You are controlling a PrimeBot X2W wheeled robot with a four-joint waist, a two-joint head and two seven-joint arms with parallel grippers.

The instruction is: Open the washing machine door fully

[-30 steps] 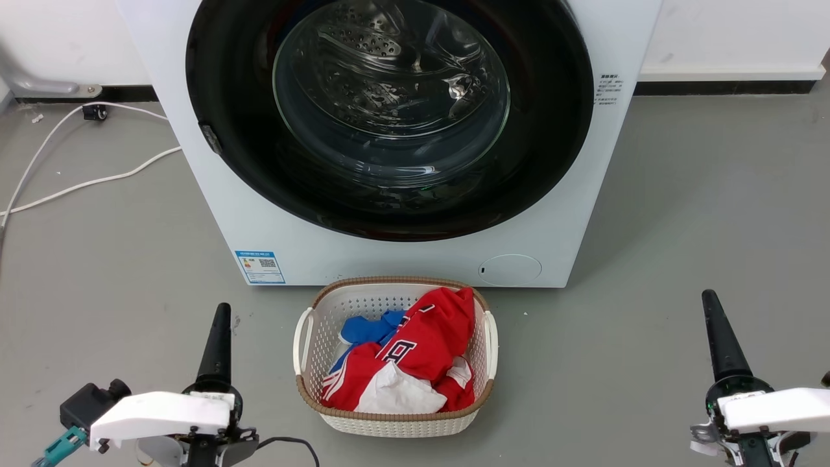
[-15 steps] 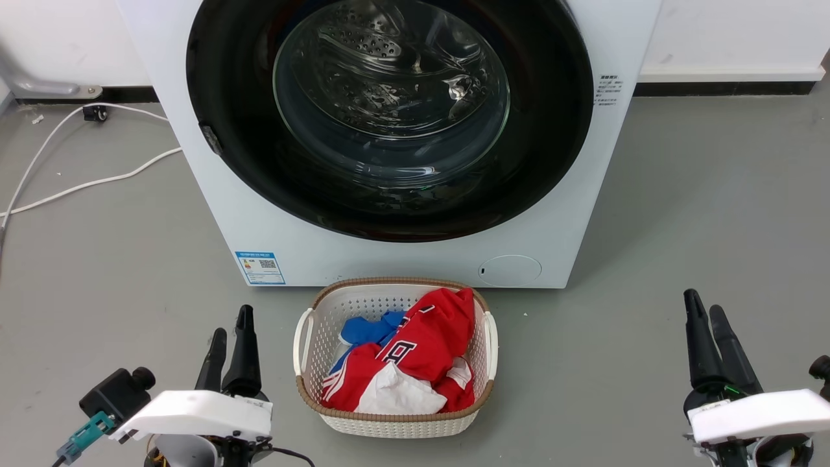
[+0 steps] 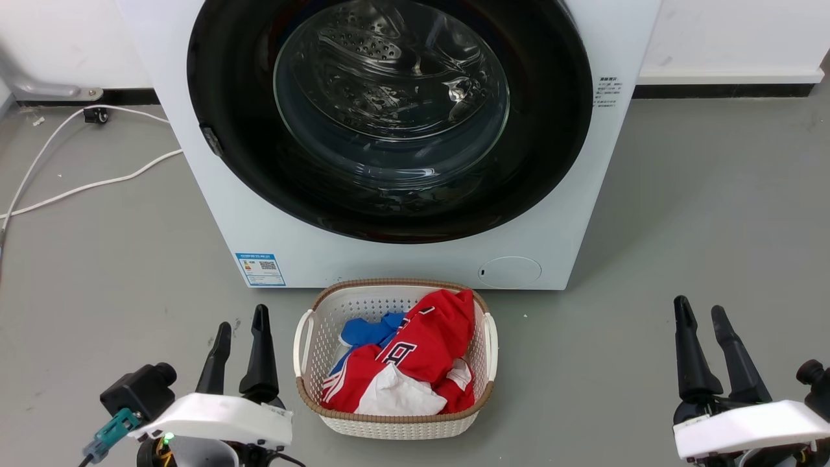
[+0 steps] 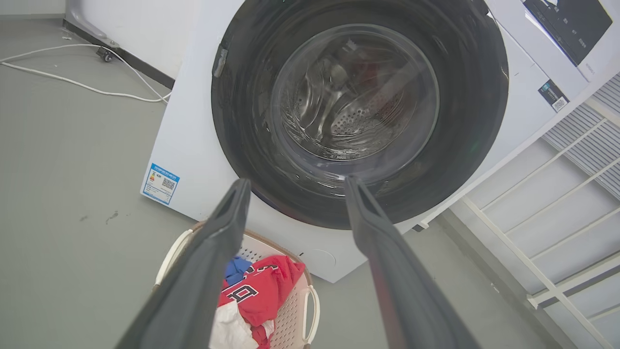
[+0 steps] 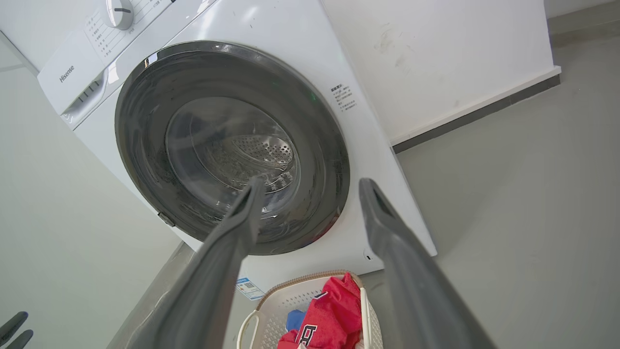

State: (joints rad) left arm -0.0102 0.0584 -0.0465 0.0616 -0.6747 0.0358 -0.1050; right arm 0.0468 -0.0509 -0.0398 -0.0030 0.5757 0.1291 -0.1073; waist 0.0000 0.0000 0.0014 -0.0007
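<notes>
At seven o'clock in the head view, the left gripper [image 3: 242,318] now stands with its fingers spread, having turned while open over the past second. At twelve o'clock the washing machine door [image 3: 389,123] sits shut, flush against the washing machine [image 3: 389,263] and well apart from both arms. A laundry basket [image 3: 389,283] lies at six. At five o'clock the right gripper [image 3: 699,306] has likewise turned while open. Both tools look readied, but the reach for the door has not begun.
</notes>
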